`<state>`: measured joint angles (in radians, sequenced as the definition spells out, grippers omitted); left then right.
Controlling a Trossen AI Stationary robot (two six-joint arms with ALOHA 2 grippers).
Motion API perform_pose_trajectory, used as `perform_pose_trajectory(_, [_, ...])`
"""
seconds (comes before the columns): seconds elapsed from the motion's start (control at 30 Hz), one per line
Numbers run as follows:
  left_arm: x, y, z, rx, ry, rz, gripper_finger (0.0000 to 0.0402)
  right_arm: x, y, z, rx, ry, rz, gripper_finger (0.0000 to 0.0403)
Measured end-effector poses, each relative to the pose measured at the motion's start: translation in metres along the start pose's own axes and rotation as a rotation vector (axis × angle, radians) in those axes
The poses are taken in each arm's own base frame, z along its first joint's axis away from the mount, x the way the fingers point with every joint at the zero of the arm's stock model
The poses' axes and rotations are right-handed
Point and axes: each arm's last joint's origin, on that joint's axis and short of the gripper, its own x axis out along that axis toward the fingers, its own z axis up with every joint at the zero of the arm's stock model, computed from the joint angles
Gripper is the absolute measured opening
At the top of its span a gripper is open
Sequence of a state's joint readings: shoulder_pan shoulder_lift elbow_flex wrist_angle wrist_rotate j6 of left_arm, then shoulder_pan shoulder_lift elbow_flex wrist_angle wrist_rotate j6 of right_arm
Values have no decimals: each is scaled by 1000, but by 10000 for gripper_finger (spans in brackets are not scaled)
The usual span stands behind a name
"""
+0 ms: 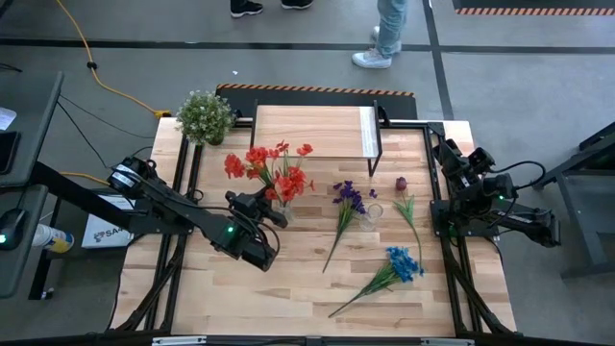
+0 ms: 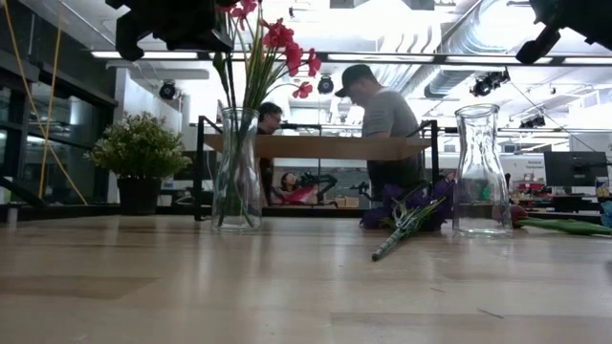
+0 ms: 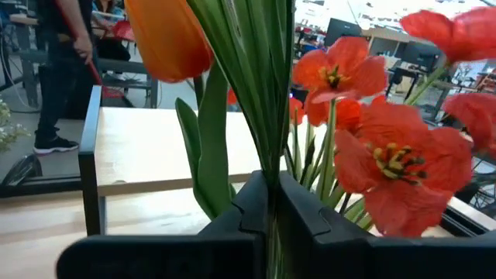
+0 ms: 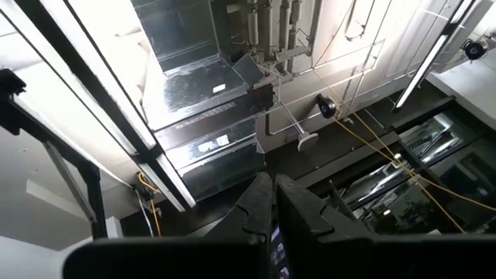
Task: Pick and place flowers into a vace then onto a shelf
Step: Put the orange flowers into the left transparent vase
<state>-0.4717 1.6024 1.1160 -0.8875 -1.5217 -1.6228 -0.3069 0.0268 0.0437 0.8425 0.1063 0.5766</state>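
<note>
From above, the light wood plank table [image 1: 288, 288] carries a clear glass vase [image 1: 285, 206] already filled with red artificial flowers on green stems [image 1: 277, 168]. The left gripper [image 1: 279, 213] reaches in right at that vase. The low bench-like shelf with a pale plank top and black legs [image 1: 312, 132] stands just behind, with nothing on it. A purple bunch [image 1: 348, 200], a dark red rosebud [image 1: 401, 183] and a blue bunch [image 1: 402, 263] lie loose on the table, around a second, empty glass vase [image 1: 373, 213]. The right gripper [image 1: 444, 154] waits at the table's right edge, well apart from all of them. A bushy pale-green potted plant [image 1: 205, 116] sits at the far left corner.

From table height, the filled vase [image 2: 237, 172] stands upright on the table in front of the shelf [image 2: 316, 145]. The empty one [image 2: 481, 172] stands to the side, with the purple bunch [image 2: 411, 212] lying beside it.

The left wrist view shows the fingers [image 3: 306, 217] pressed together on a bundle of green stems [image 3: 263, 85], with an orange tulip [image 3: 167, 39] and red blooms [image 3: 387, 167] above and the shelf [image 3: 155, 151] beyond.

The right wrist view looks up at ceiling ducts; its fingers [image 4: 302, 213] are shut together on nothing.

My judgement: one vase is nearly filled, three bunches remain on the table, and neither vase is on the shelf yet, so well under half is done.
</note>
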Motion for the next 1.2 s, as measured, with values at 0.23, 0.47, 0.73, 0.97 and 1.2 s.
perform_pose_trajectory(0.23, [0,0,-1,3,45,3,87,0,0,0,0,3,6,12])
perform_pose_trajectory(0.47, [0,0,-1,2,54,3,117,0,0,0,0,3,5,12])
perform_pose_trajectory(0.73, [-2,-1,-2,-7,57,-6,122,0,0,0,0,3,5,12])
perform_pose_trajectory(0.97, [-15,-2,-2,-3,68,-49,127,0,0,0,-7,0,0,12])
perform_pose_trajectory(1.2, [-32,-1,-2,6,83,-104,128,0,0,0,-17,4,7,12])
